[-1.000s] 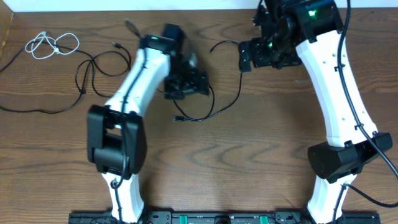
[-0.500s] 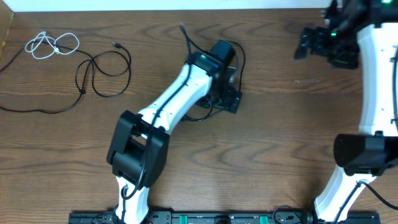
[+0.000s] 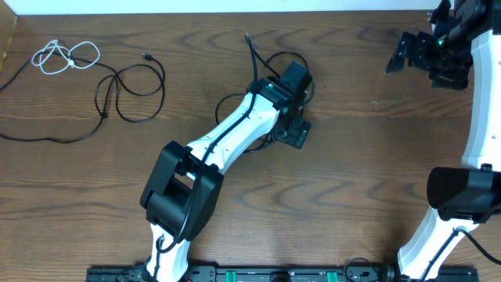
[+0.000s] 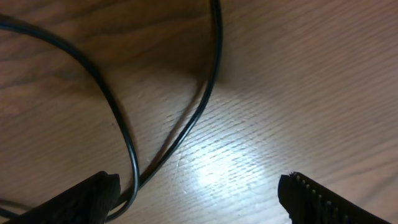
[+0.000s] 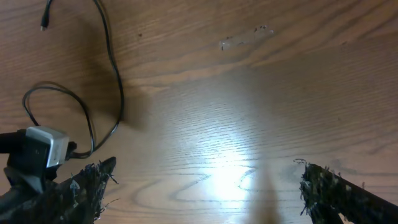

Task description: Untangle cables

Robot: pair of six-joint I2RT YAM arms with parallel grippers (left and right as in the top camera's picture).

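**Colleague:** Where do the cables lie right now?

**Operator:** I see three on the wooden table [image 3: 360, 164]. The short white cable [image 3: 66, 56] sits bunched in small loops at the far left corner. Just to its right a black cable [image 3: 129, 82] lies in loose loops, running through the white one. The second black cable [image 3: 252, 55] is near the middle of the table, curling out from under my left arm [image 3: 227, 133]. One of its ends points toward the near edge.

**Colleague:** And the claws?

**Operator:** My left claw [image 4: 199, 196] hangs low over that middle cable, fingers spread wide with nothing between them. In its wrist view the cord forms two curved strands that meet close by one fingertip [image 4: 93, 193]. I cannot tell whether it touches. My right claw [image 5: 205, 180] is wide open too and holds nothing. It hovers over bare wood at the far right, well apart from all three cables. Its wrist view shows the middle cable's loop and plug end off to one side.
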